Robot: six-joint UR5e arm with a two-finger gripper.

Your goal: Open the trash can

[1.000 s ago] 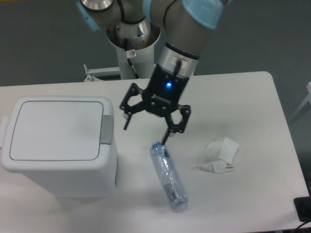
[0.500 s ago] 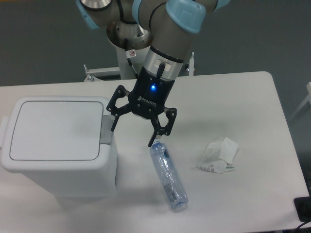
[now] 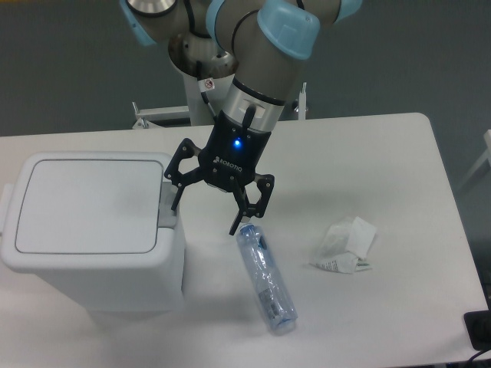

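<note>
White table (image 3: 399, 153) against dark grey-blue floor, lidded white trash can (image 3: 92, 230) at left, gripper (image 3: 203, 218) spread wide beside its grey tab (image 3: 166, 208), plastic bottle (image 3: 266, 279), crumpled wrapper (image 3: 345, 245)

- White bench (image 3: 399, 146), rounded far-right corner.
- Trash can (image 3: 92, 230) stands on its left part, lid shut.
- Clear plastic bottle (image 3: 265, 277) lies on its side near the front, just right of the can.
- Crumpled white wrapper (image 3: 345, 245) lies further right, apart from the bottle.
</note>
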